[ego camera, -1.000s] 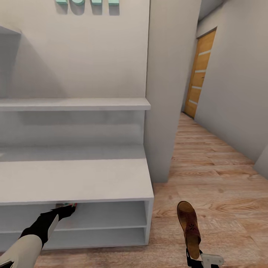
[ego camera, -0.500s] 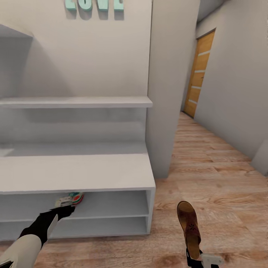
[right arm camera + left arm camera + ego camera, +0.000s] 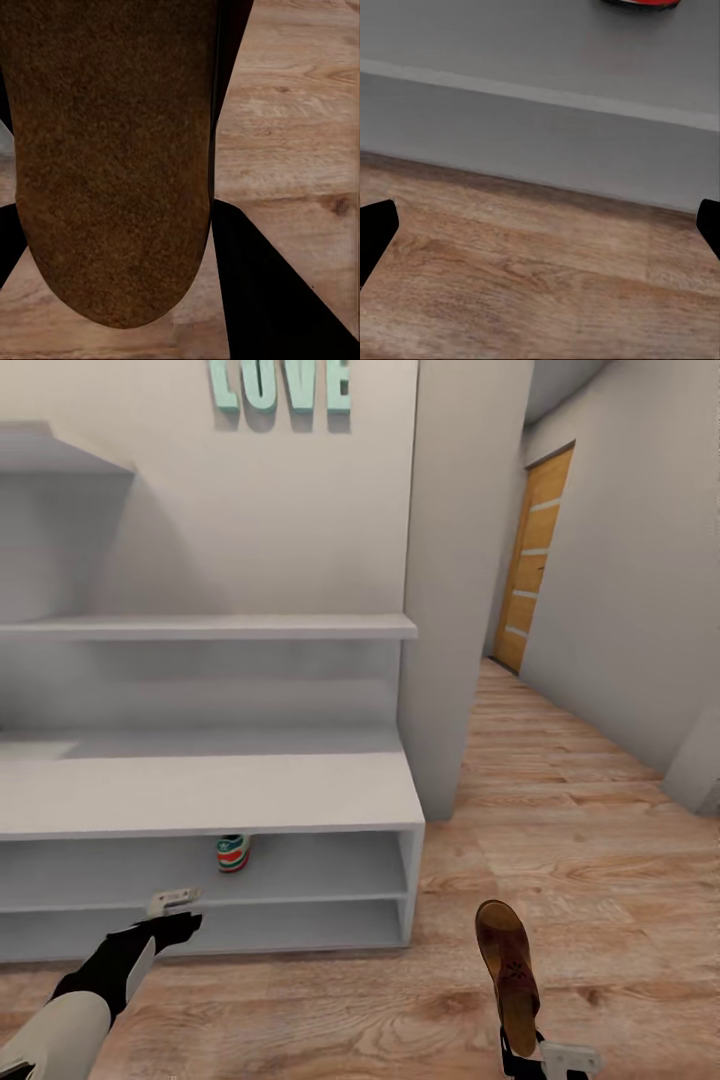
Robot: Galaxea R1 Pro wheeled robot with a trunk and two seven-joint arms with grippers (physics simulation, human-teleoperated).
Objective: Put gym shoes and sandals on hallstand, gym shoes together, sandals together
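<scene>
left jaws wide open, empty; i let go of the gym shoe (image 3: 232, 852), now resting on the hallstand (image 3: 210, 792) at eleven o'clock. right gripper (image 3: 522, 1050) grips a sandal (image 3: 507, 972).

My head camera looks forward and down over the light grey two-tier hallstand (image 3: 300, 800) and wood-plank floor (image 3: 600, 840). My left wrist camera sits low, facing that stand's bottom edge (image 3: 540, 142) just ahead of the claw. My right wrist camera is pressed close against the brown leather sandal's sole (image 3: 112, 150), planks beyond.

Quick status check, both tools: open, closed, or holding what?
Left tool: open, holding nothing, just outside the hallstand.
Right tool: closed on a sandal, held above the corridor floor.
</scene>
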